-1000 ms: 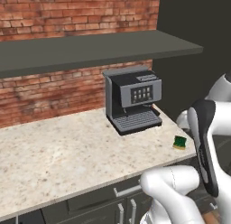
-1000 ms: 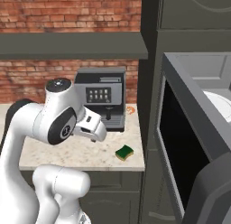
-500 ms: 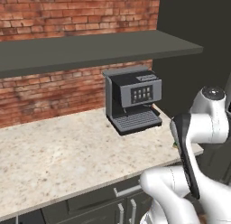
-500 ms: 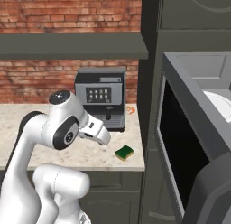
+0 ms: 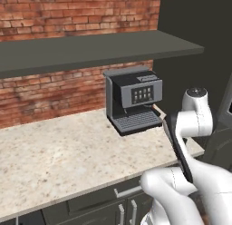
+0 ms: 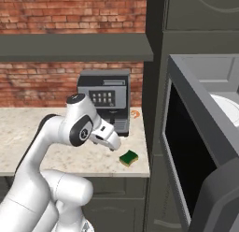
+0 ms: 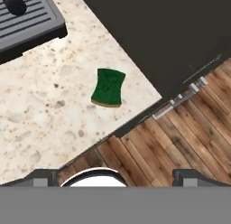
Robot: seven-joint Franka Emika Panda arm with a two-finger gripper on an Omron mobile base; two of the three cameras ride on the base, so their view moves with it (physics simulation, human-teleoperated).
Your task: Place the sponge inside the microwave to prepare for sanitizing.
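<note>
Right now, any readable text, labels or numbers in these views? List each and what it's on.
None readable.
Coffee machine button panel: a grid of small pale icons, too small and blurred to read.
Sponge: plain green top, no print.
Microwave: dark door glass, no markings visible.

No legible text, brand, number or sign is found in any view. The coffee machine carries a dark front panel with a grid of small pale button icons, too small and blurred to read.
</note>
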